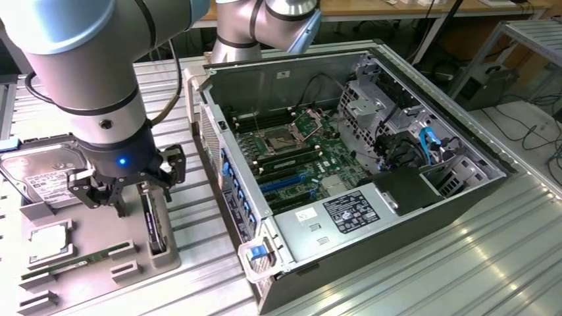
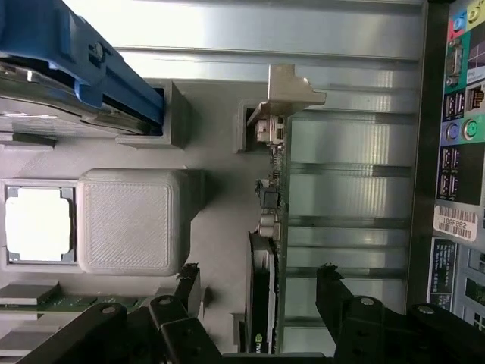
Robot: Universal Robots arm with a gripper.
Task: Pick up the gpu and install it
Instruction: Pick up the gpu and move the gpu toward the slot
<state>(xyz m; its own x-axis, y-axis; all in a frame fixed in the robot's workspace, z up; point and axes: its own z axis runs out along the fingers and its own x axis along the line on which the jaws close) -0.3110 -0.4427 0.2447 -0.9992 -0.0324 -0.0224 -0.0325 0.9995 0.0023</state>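
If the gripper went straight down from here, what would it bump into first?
Most likely the gpu, standing on edge in the grey tray. The open gripper points down over it, one finger on each side, so the card would probably come between them first. Depth is hard to judge.

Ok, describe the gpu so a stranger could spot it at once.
Left of the open case in the exterior view sits a grey tray. Along the tray's edge nearest the case, under the open gripper, the gpu stands on edge in a slot. It is the tray's only thin black card, with a pale metal bracket at one end.
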